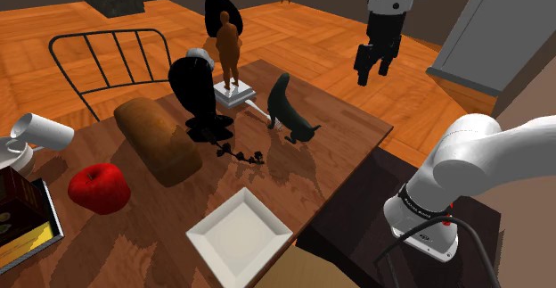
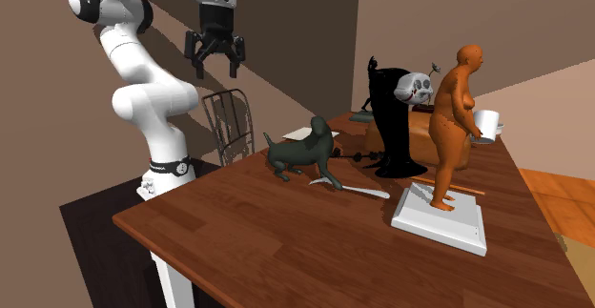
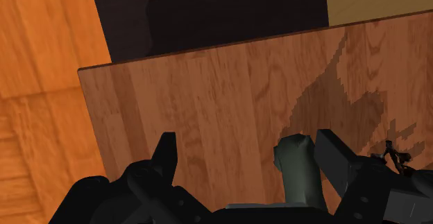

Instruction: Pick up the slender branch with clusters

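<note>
Currently: approach step. Gripper (image 1: 374, 76) hangs high over the table (image 1: 343, 139) edge, fingers spread wide, empty. Branch (image 1: 241, 155) lies flat between bread loaf (image 1: 156, 140) and dog figure (image 1: 289, 112). Next: cross over, descend, straddle the stem.

My arm (image 1: 470, 157) is glossy white, w/ rounded links & dark joint rings; a black band (image 1: 417, 204) w/ small white lettering circles my base link; thin black cables (image 1: 392, 252) trail from there; my end effector (image 2: 216, 66) is all black, w/ two blunt fingers.
</note>
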